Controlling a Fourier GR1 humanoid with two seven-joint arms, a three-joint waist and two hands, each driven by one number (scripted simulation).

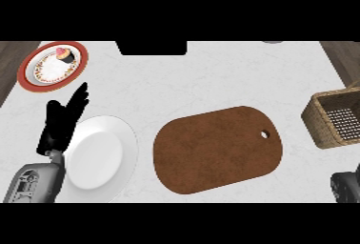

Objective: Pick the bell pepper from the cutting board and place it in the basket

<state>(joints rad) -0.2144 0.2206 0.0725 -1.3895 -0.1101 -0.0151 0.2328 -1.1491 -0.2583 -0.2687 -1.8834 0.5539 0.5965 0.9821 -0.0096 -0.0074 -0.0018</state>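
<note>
A grey forearm (32, 183) enters at lower left, its left hand (63, 119) resting with fingers straight beside a white plate (98, 152). The cutting board (218, 150) lies bare — no bell pepper shows. The wicker basket (330, 119) waits at right; the right hand is barely visible, state unclear.

The cutting board (219, 150) lies at the counter's (211, 76) middle. A plate (102, 152) lies to its left, and a second plate (53, 64) carrying a cupcake (64, 54) sits behind that, at the far left corner. The basket (337, 119) stands at the right edge.
</note>
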